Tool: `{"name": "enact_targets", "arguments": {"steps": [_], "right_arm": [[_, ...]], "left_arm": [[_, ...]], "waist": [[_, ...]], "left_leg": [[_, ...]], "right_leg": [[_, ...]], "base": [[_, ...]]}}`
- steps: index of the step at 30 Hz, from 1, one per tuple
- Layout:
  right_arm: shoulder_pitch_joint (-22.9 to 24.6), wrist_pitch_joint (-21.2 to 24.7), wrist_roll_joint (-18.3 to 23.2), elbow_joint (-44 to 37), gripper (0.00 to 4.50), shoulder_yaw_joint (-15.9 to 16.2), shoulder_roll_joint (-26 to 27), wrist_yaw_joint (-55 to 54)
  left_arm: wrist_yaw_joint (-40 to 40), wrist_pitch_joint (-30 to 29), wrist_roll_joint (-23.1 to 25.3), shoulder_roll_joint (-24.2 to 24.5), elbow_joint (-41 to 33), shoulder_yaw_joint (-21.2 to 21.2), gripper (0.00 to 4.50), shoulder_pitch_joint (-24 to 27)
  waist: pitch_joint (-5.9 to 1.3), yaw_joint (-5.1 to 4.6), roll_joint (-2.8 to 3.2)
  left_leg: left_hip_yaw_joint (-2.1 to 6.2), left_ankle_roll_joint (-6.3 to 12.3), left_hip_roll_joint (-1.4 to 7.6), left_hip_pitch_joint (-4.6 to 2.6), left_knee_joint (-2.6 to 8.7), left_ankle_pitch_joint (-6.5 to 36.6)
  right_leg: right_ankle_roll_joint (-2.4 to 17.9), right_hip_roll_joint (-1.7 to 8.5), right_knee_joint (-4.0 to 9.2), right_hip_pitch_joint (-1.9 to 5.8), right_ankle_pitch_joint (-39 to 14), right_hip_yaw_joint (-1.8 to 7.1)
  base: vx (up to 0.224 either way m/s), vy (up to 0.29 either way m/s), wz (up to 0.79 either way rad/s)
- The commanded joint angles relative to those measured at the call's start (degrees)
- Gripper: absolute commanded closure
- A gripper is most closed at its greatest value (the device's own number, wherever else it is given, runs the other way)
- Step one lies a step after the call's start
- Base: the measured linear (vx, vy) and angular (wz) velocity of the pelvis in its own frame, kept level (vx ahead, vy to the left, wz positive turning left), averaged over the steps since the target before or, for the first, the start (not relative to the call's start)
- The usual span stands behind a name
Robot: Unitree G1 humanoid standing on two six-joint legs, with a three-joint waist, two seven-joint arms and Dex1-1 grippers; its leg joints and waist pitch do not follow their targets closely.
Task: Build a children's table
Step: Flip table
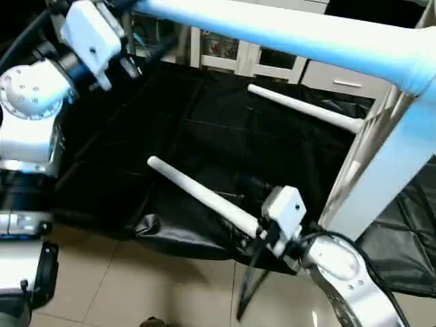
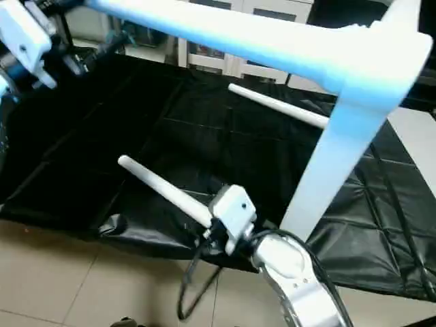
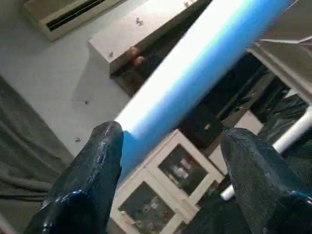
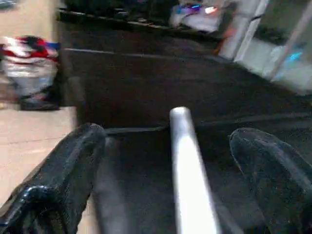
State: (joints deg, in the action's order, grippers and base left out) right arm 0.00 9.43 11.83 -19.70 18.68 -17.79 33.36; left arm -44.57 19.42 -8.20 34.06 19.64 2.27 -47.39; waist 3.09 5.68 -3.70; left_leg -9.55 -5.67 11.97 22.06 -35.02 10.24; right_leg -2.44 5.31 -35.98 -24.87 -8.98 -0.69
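Head views: table top (image 1: pixel 415 136) stands on edge, one leg (image 1: pixel 286 30) overhead, loose leg (image 1: pixel 204 197) on black sheet (image 1: pixel 204 129); left wrist: left gripper (image 3: pixel 170 161) open, clear of raised leg; right wrist: right gripper (image 4: pixel 168 161) open astride loose leg, so centre before closing.

legs (image 1: pixel 204 195): smooth white plastic | mat (image 1: pixel 204 122): black creased glossy sheet | floor (image 1: pixel 102 272): glossy beige tile
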Motion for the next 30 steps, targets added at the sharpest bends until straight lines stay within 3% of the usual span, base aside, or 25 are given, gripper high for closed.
{"name": "enact_targets", "arguments": {"steps": [1,2,4,11,14,16,19,21,25,30], "right_arm": [[-1.0,2.7,4.1,-1.1,0.0,-1.4,-2.6,4.7],[-1.7,3.4,5.1,-0.7,0.0,-1.6,-3.8,6.9],[-2.2,3.7,5.6,-0.4,0.0,-1.8,-4.4,8.1],[-10.9,4.7,9.0,11.5,0.0,-4.2,-13.0,23.7],[-16.2,2.5,8.2,20.3,0.0,-5.2,-14.1,26.8],[-18.6,1.7,8.2,23.8,0.0,-5.7,-13.9,27.5],[-27.0,-4.6,5.2,37.4,0.0,-6.7,-10.9,24.9],[-30.1,-6.8,4.5,42.6,0.0,-7.0,-9.2,23.9],[-30.6,-7.2,4.9,42.9,0.0,-7.0,-7.7,24.7],[-25.6,-7.4,6.6,34.9,0.0,-6.4,-5.7,25.1]], "left_arm": [[-3.4,-0.3,-4.5,-1.0,-0.6,0.9,1.02,0.3],[-4.7,-1.2,-6.1,-1.0,-1.2,1.2,1.02,0.7],[-5.4,-1.6,-6.9,-1.1,-1.5,1.3,1.02,0.9],[-8.6,-2.8,-9.3,-1.4,-4.6,-0.2,1.02,2.1],[-9.0,-3.7,-9.9,-1.7,-5.9,-0.2,1.02,2.7],[-9.2,-4.1,-10.2,-1.7,-6.6,-0.3,1.02,3.1],[-9.4,-4.9,-10.2,-1.8,-8.0,-0.6,1.02,3.8],[-9.3,-5.5,-10.0,-2.1,-8.9,-1.0,1.02,3.9],[-9.1,-6.4,-9.9,-2.3,-10.9,-1.8,1.02,4.2],[-8.9,-8.3,-10.0,-3.1,-13.4,-2.6,1.02,4.7]], "waist": [[-3.32,-0.03,2.16],[-3.31,-0.09,1.77],[-3.29,-0.06,1.66],[-3.09,-0.61,1.01],[-3.16,-0.68,0.7],[-3.22,-0.78,0.81],[-3.12,-1.4,0.63],[-3.32,-1.36,0.51],[-3.48,-1.2,0.27],[-3.6,-0.73,0.19]], "left_leg": [[-0.06,-2.82,0.25,-1.33,5.17,23.3],[-0.01,-2.8,0.18,-1.28,5.19,24.0],[-0.04,-2.62,0.22,-1.25,5.13,23.9],[-0.16,-1.96,0.32,-1.0,4.83,23.1],[-0.26,-1.76,0.2,-0.97,4.65,22.0],[-0.22,-1.84,0.21,-0.92,4.57,21.8],[-0.28,-2.18,-0.01,-0.6,4.54,21.5],[-0.54,-2.07,0.0,-0.9,4.36,19.7],[-0.68,-0.83,0.2,-0.73,4.34,16.3],[-0.83,0.58,0.2,-0.65,4.28,12.0]], "right_leg": [[8.5,1.01,4.01,2.14,-16.1,0.79],[8.8,0.96,3.97,2.4,-16.5,0.69],[8.9,0.97,4.01,2.41,-16.5,0.71],[9.1,1.18,4.36,2.29,-20.4,0.64],[9.2,1.17,4.36,2.22,-21.1,0.56],[9.6,1.28,4.33,2.22,-21.7,0.44],[9.7,1.24,4.5,2.13,-23.1,0.27],[9.9,0.99,4.41,2.05,-21.0,0.36],[11.6,0.79,3.7,2.45,-15.0,0.35],[12.9,0.6,2.91,2.81,-7.8,0.29]], "base": [[0.0,0.0,0.0],[0.0,0.0,0.0],[0.0,0.0,0.0],[0.0,0.0,0.0],[0.0,0.0,0.0],[0.0,0.0,0.0],[0.0,0.0,0.0],[0.0,0.0,0.0],[0.0,0.0,0.0],[0.013,0.004,0.0]]}}
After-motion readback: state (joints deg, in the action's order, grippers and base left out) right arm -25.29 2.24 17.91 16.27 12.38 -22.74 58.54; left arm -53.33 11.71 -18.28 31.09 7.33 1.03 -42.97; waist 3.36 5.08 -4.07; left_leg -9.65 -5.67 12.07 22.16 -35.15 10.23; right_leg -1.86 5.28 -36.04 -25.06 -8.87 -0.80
